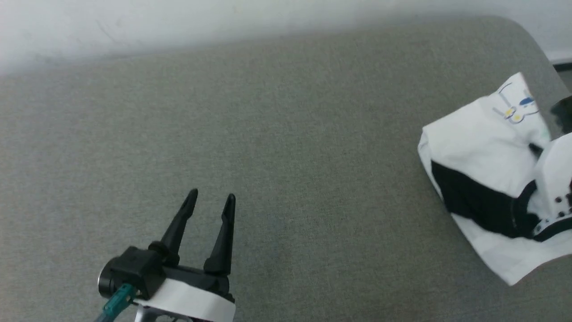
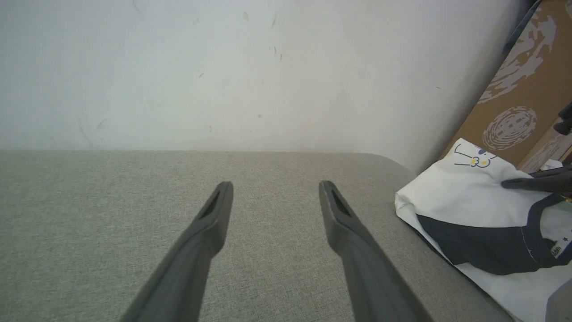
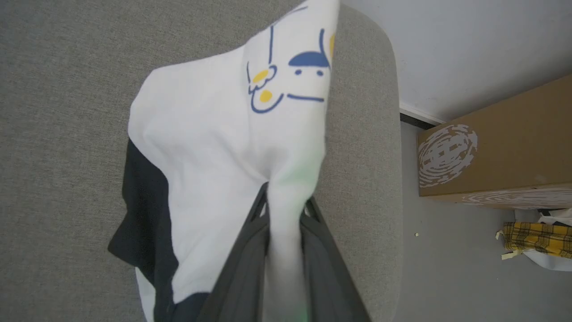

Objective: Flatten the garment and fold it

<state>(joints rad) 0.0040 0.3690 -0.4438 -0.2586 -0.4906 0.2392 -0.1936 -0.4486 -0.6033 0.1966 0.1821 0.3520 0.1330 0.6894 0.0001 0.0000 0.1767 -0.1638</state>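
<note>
jaws of right gripper [image 3: 286,199] pinch garment [image 3: 210,147], label [image 2: 558,249] illegible.

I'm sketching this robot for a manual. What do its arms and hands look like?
The left hand has two long, tapering black fingers on a black block, a white band behind it and a teal cable connector at its side. The right hand has the same dark fingers.

Left end effector [image 1: 211,195] hovers with fingers spread wide; right end effector [image 3: 286,199] pinches the garment [image 3: 201,134].
</note>
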